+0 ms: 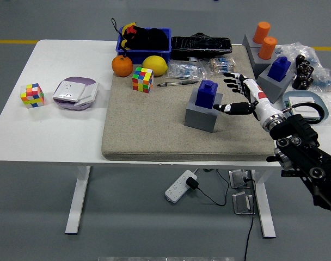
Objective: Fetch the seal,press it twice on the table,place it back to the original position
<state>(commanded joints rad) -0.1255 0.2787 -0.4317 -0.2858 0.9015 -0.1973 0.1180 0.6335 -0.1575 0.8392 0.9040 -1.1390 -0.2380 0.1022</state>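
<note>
— Nearest the table's (pixel 56 138) front edge on the right?
— Right robot hand (pixel 236 95), reaching in over the grey mat (pixel 154 128), fingers spread wide, holding nothing. Left arm nowhere in view.

— And the seal?
— Blue seal (pixel 207 93), standing upright on its grey base (pixel 202 113), middle-right of the mat. Lies directly left of the robot hand, very close; thumb tip near the base's right edge, contact impossible to tell. Long axis vertical, so probably a grasp from the right side around the blue block, then a lift straight up.

— Anything in the way?
— Nothing between palm and seal. Just beyond, to the left: pen (pixel 174 82), then Rubik's cube (pixel 142 79). Farther still: orange (pixel 122 66), lemon (pixel 154 65), blue bin (pixel 143 41) with dark contents, black bag (pixel 201 43).

— To the right?
— Second blue seal (pixel 280 68) on its own grey base, far right, beyond the wrist; two orange cylinders (pixel 265 40) past it. Worth avoiding with the forearm during the lift.

— Far left?
— Another cube (pixel 32 94) and a purple-white device (pixel 74 93), well apart from the work.
</note>
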